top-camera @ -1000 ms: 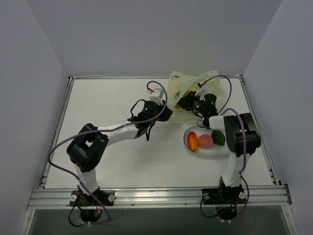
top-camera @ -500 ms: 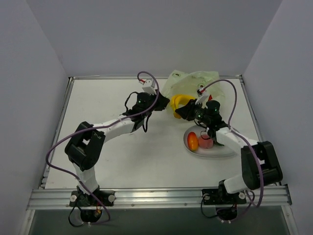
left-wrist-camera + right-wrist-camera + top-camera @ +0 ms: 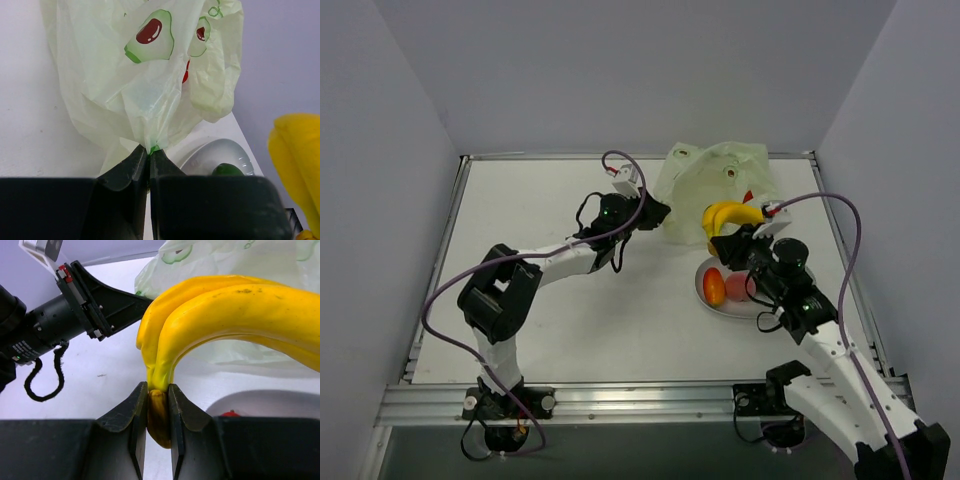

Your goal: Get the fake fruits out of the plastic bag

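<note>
The plastic bag [image 3: 715,185] [image 3: 145,75], pale green with avocado prints, lies at the back of the table, and my left gripper [image 3: 658,213] [image 3: 149,150] is shut on a bunched edge of it. Something red [image 3: 185,76] shows through the bag's film. Clear of the bag, my right gripper [image 3: 723,247] [image 3: 156,390] is shut on the stem of the yellow banana [image 3: 730,215] [image 3: 220,315], which hangs over the far end of the grey plate [image 3: 715,308]. On the plate lie an orange-red fruit [image 3: 714,288], a pink peach [image 3: 737,287] and a green one [image 3: 227,170].
The left arm's black wrist and cable [image 3: 55,325] stand just left of the banana. The table's right rail [image 3: 840,250] runs close beside the plate. White table top [image 3: 520,210] spreads to the left of the bag.
The right gripper has drawn the banana out of the bag, rightward and nearer, over the plate. The left gripper has held its pinch on the bag, which now stands taller.
</note>
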Motion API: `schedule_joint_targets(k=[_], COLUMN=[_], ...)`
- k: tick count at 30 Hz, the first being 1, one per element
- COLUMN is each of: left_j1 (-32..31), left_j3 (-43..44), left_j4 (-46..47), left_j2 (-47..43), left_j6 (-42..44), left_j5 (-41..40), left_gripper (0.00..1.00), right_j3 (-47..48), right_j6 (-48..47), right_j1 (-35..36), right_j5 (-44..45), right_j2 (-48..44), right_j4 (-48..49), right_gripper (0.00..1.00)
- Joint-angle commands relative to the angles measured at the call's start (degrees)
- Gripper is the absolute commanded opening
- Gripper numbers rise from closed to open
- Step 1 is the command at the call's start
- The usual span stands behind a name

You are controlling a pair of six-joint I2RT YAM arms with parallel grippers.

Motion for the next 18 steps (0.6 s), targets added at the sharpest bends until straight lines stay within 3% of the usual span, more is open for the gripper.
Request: schedule_joint_targets(k=[1, 8, 18], left_j1=[-0.21, -1.52, -2.14], left_j3=[0.54, 0.18, -0.34], left_j4=[5.94, 7.61, 7.7], left_j2=[0.17, 1.31, 0.79], left_j6=[-1.43, -0.55, 1.21], left_j5=[2.13, 4.06, 5.03], left_gripper=[0.02, 0.02, 0.02], right_j3=[-1.67, -6.86, -5.72], right_j6=[3.96, 8.28, 8.89], right_j1=[-0.43, -0.96, -4.38], right_j5=[7.87, 15.09, 15.45], right_j2=[-5.85, -2.89, 5.64], right_j4=[-6.63, -3.83, -1.01], right_gripper=[0.0, 0.0, 0.0])
